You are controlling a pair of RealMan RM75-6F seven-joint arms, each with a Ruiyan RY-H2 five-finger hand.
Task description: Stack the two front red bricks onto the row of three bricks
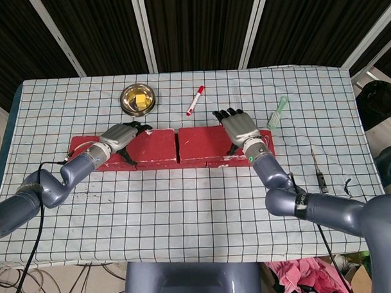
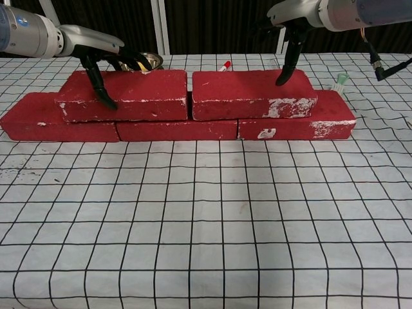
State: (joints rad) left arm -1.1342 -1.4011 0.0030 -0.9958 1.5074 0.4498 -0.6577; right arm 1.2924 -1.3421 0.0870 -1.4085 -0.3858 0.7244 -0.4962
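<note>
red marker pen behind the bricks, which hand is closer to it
Right. The right hand sits over the right upper brick, just beside the marker; the left hand is farther away.

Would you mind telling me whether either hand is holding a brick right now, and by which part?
The left hand grips the upper left brick across its middle; the right hand holds nothing.
</note>
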